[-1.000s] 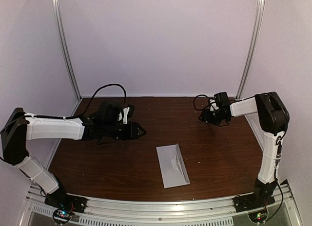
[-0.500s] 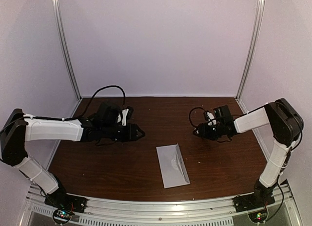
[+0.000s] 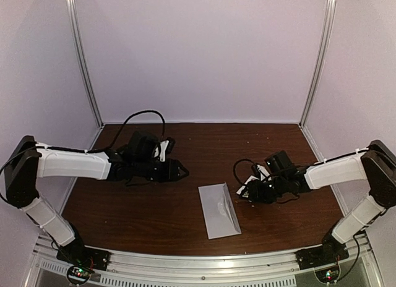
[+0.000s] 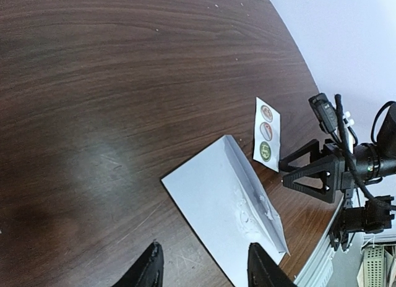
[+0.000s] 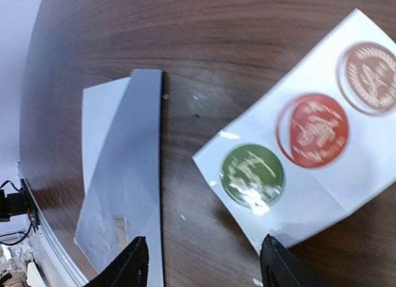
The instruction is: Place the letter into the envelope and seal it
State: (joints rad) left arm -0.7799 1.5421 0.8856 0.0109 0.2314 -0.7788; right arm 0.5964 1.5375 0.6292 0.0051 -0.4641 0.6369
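Pale grey paper, the envelope (image 3: 219,211) lies flat on the dark wooden bench (image 3: 142,219), exactly where it was a second ago. What has changed is the right arm: it has swung in from the far right edge and dropped low, so the right pincer (image 5: 204,262) now hangs just over the sticker card (image 5: 309,138). In that pincer's own view the card lies ahead and to one side of the fingertips, with the green sticker nearest, then red, then brown. The envelope lies close on the other side, parted from the card by a strip of bare wood. The jaws stand apart with nothing between them. The left pincer (image 4: 204,271) has barely shifted; it hovers above the bench, jaws likewise parted and empty, with the envelope just ahead of and below it and the card beyond that. The envelope's flap looks folded over along its long edge and no loose letter shows anywhere, so the letter is probably inside already, though the inside cannot be seen. On that reading the filling is done and sealing remains: the right arm's approach suggests it is going for a sticker to fix the flap. Peeling one round off a thin card that nothing pins down looks like the fiddly part.
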